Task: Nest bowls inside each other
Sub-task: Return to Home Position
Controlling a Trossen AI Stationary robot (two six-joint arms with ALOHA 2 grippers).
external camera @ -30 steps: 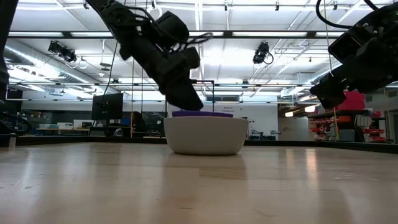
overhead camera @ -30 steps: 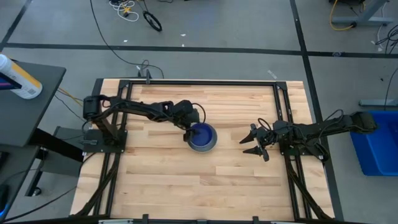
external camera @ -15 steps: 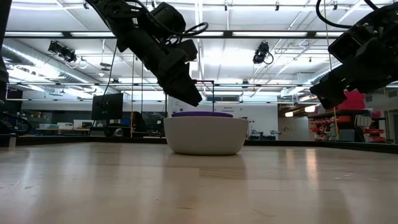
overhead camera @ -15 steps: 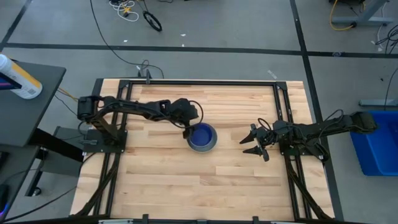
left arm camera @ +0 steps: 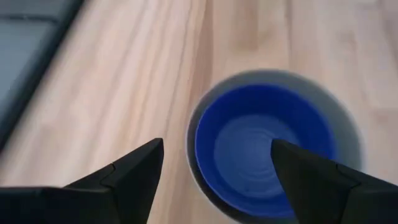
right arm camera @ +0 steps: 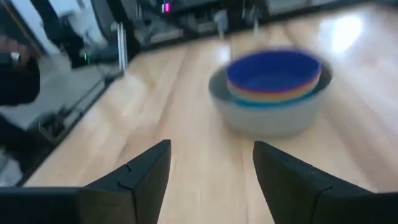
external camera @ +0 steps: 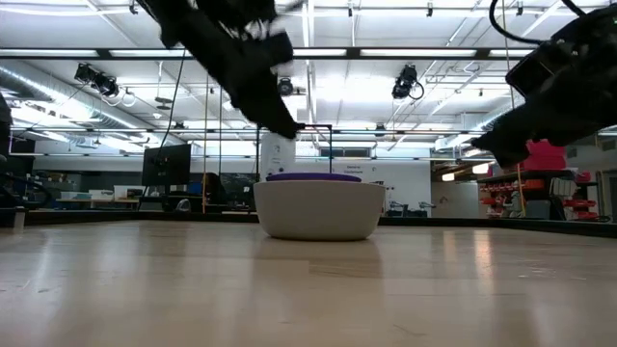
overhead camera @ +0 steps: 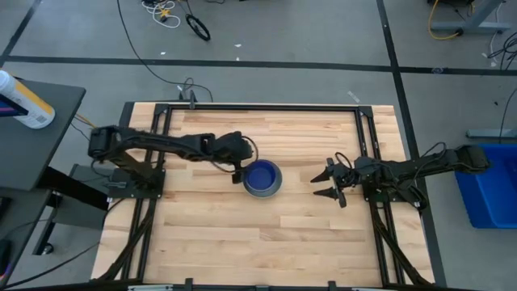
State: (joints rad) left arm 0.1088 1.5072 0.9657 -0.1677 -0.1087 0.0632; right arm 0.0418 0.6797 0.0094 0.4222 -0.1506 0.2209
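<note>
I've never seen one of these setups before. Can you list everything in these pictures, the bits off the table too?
grey bowl: 1, grey, middle of the table, outermost of the stack
dark blue bowl: 1, dark blue, innermost, on top
middle bowls: 3, red, yellow and light blue, only rims show, nested between those two
table: 1, light wood, black frame
bottle: 1, white with a blue and yellow label, on a dark side table beyond the left arm
bin: 1, blue, on the floor beyond the right arm
cables: several, on the floor beyond the table
left gripper: 1, dark, open, beside the stack
right gripper: 1, dark, open, apart from the stack
</note>
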